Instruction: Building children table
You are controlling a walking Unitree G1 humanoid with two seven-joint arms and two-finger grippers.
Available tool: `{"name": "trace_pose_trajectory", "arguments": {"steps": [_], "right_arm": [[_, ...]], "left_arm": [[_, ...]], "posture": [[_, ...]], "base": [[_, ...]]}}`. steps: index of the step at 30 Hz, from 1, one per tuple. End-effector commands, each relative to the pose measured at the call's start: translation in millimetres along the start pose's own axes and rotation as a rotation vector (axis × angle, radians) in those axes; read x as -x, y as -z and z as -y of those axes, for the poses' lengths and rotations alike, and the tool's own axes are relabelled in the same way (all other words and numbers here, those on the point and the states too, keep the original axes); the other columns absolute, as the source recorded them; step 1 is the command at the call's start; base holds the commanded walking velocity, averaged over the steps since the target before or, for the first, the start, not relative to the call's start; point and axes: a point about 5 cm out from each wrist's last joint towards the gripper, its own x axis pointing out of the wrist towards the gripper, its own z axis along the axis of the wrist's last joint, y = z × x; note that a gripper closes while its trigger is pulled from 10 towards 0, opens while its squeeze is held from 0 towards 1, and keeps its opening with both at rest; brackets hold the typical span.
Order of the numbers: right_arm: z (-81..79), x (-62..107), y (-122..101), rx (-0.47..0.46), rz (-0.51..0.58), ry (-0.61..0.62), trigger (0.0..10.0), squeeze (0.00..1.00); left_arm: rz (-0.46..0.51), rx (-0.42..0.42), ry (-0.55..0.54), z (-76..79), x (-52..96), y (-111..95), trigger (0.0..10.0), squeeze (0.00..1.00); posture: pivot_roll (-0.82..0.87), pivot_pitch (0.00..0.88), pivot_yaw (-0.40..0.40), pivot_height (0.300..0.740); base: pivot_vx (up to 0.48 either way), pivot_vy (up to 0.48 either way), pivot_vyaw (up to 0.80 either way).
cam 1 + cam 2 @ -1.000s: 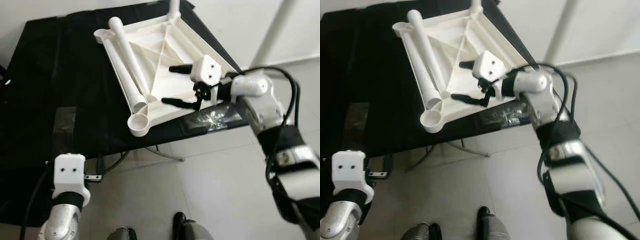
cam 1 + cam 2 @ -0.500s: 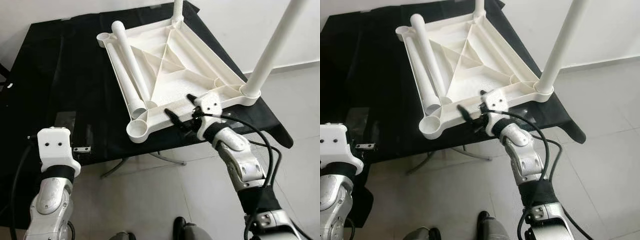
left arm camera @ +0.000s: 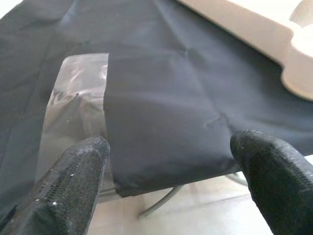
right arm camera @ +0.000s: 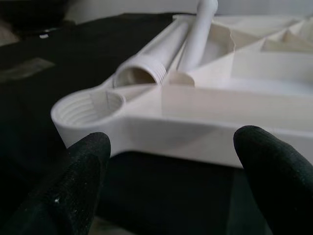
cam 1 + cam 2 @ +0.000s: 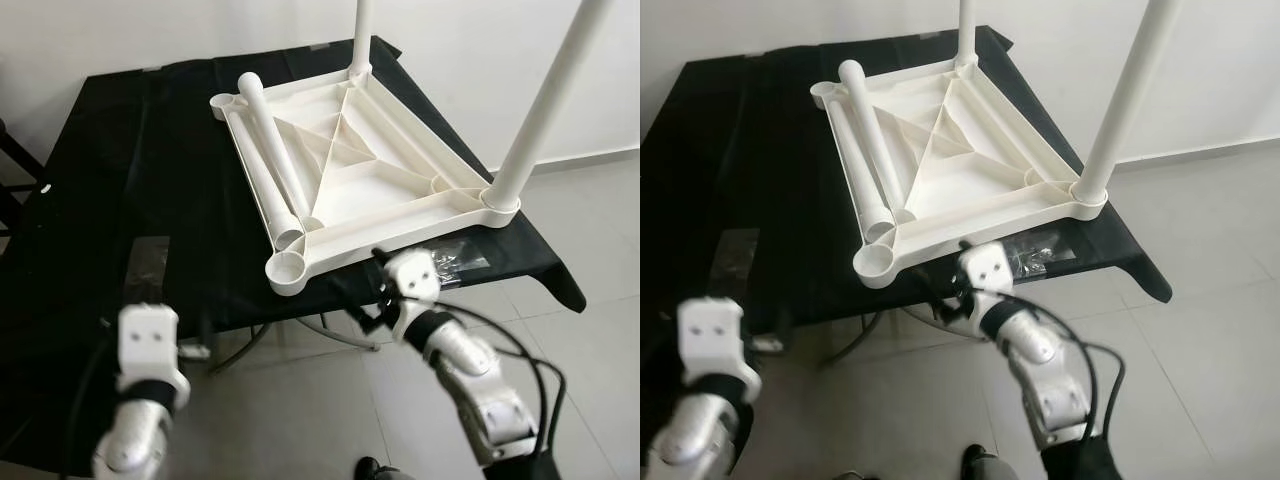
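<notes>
Upturned tabletop [image 5: 350,190] holds two loose legs [image 5: 270,165]; both grippers' jaws gape wide, empty.

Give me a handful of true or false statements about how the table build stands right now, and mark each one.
1. The white plastic tabletop lies upside down on the black cloth-covered table. True.
2. All four corner sockets hold upright legs. False: two white tube legs stand in sockets, and the empty threaded near corner socket holds none.
3. Two loose white tube legs lie inside the tabletop along one edge. True.
4. The right gripper is shut on a leg. False: it is open, off the tabletop's near edge, holding nothing.
5. The left gripper is open, pointing at the black cloth. True.
</notes>
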Motion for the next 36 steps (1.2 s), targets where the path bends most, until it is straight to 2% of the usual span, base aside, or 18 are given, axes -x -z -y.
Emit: {"name": "trace_pose_trajectory", "arguments": {"steps": [1,14,21,30,31,34,35,36], "right_arm": [[2.0,-1.6,-1.9,0.009,0.016,0.017,10.0,0.0],[-0.1,-7.8,1.3,-0.034,0.002,0.024,10.0,0.0],[-0.1,-8.7,1.9,-0.034,0.004,0.029,10.0,0.0],[4.6,-13.4,-8.7,-0.003,0.041,0.04,10.0,0.0],[8.9,-19.3,-26.3,0.036,0.096,0.038,10.0,0.0],[10.9,-22.7,-38.6,0.06,0.132,0.03,10.0,0.0],[12.9,-26.6,-56.6,0.09,0.179,0.019,10.0,0.0],[12.9,-26.6,-56.6,0.09,0.179,0.019,10.0,0.0]], "left_arm": [[0.006,0.011,-0.015,-3.8,0.9,2.3,10.0,0.0],[0.037,-0.05,0.0,-2.0,-13.2,4.7,10.0,0.0],[0.049,-0.045,0.015,-0.4,-14.0,4.7,10.0,0.0],[0.094,-0.011,0.038,-3.4,-18.2,-4.0,10.0,0.0],[0.155,0.004,0.029,-8.9,-23.6,-19.5,10.0,0.0],[0.19,0.013,0.021,-11.9,-26.3,-29.4,10.0,0.0],[0.236,0.018,0.015,-15.2,-29.5,-42.6,10.0,0.0],[0.236,0.018,0.015,-15.2,-29.5,-42.6,10.0,0.0]], "posture": [[-0.07,0.132,0.033,0.74],[-0.08,0.12,0.041,0.74],[-0.08,0.114,0.04,0.74],[-0.06,0.094,0.04,0.74],[-0.06,0.087,0.039,0.74],[-0.06,0.086,0.039,0.74],[-0.06,0.088,0.039,0.74],[-0.06,0.088,0.039,0.74]], "base": [[0.0,0.0,0.0],[0.0,0.0,0.0],[0.0,0.0,0.0],[0.0,0.0,0.0],[0.3,0.0,0.0],[0.3,0.0,0.0],[0.307,0.0,0.0],[0.307,0.0,0.0]]}}
